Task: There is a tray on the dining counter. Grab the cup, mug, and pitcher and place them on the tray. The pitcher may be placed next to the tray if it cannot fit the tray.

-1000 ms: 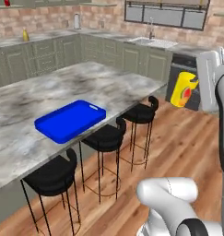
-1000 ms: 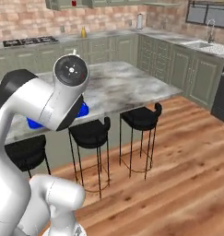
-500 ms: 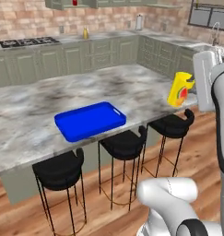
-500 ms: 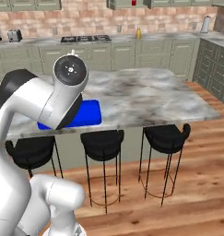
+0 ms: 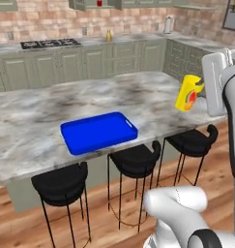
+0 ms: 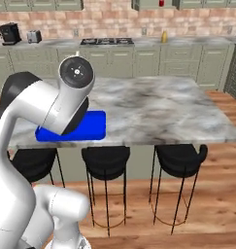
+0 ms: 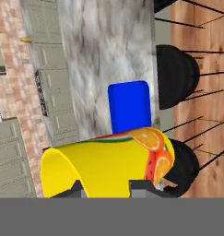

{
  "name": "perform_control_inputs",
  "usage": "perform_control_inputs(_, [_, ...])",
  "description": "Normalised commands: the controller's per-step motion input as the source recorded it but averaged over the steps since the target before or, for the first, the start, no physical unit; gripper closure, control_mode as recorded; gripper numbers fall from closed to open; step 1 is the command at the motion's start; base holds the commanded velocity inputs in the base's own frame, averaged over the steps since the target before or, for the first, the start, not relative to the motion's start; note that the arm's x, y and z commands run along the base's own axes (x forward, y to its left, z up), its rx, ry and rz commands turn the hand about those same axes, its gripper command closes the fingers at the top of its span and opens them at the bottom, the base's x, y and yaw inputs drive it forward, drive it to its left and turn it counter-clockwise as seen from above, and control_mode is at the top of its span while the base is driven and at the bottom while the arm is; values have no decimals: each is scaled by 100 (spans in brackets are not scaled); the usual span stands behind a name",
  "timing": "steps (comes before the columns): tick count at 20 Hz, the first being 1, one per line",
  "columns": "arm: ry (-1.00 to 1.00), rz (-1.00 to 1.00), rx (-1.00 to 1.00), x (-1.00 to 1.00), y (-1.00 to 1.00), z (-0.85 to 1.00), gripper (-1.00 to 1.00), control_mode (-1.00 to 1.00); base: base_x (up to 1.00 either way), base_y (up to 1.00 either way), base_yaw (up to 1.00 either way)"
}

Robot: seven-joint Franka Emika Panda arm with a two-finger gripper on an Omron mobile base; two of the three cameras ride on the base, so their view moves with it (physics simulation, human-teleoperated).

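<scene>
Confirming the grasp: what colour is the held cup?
Yellow cup with red-orange fruit print, clearest in the hand view.

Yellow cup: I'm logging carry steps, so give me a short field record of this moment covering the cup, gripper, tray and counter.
cup: yellow cup, fruit print on its side, tilted, in the air on the counter's stool side
gripper: gripper shut on the cup
tray: blue tray, nothing on it, near the counter's stool-side edge
dining counter: marbled top, black stools beneath
cup on tray: not yet
</scene>
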Motion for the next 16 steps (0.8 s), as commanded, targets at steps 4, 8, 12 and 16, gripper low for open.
perform_control_inputs(4, [0, 0, 0, 0, 0, 0, 100, 100, 38, 24, 31])
perform_control_inputs(8, [0, 0, 0, 0, 0, 0, 100, 100, 38, 8, 37])
perform_control_inputs(12, [0, 0, 0, 0, 0, 0, 100, 100, 43, 21, 38])
perform_control_inputs(16, [0, 0, 0, 0, 0, 0, 100, 100, 64, 22, 18])
